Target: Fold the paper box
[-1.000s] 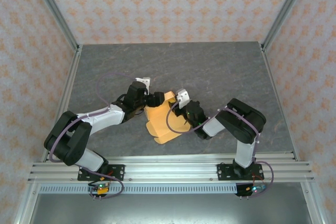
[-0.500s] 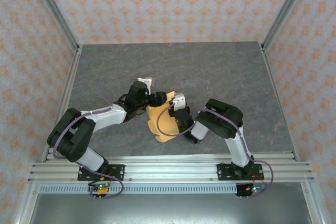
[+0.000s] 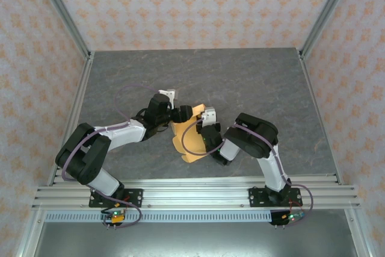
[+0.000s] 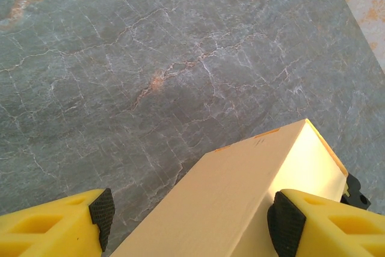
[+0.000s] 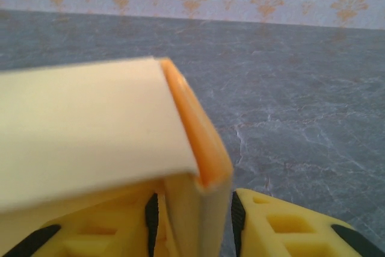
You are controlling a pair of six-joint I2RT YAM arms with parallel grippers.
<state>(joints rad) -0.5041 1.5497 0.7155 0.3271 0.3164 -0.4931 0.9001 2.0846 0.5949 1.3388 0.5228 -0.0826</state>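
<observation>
The paper box point(image 3: 191, 139) is orange-yellow cardboard, partly folded, lying mid-table between both arms. In the left wrist view a pale tan panel of the box point(image 4: 240, 197) runs up between the yellow fingers. My left gripper point(image 3: 183, 113) point(image 4: 192, 218) stands open around it: the right pad point(image 4: 283, 221) is against the box, the left pad point(image 4: 103, 212) is apart from it over bare table. My right gripper point(image 3: 205, 127) point(image 5: 194, 221) is part open around an upright folded wall of the box point(image 5: 204, 161), with a pale flap point(image 5: 90, 124) folded over to the left.
The grey marbled table point(image 3: 252, 82) stretches behind and to both sides of the box. Patterned walls point(image 3: 198, 4) and metal frame posts point(image 3: 78, 106) bound it. The aluminium rail point(image 3: 192, 194) with both arm bases runs along the near edge.
The right arm has swung its elbow inward and its gripper has turned at about the same place on the box. The box's right side now stands more upright. The left gripper has barely moved.
</observation>
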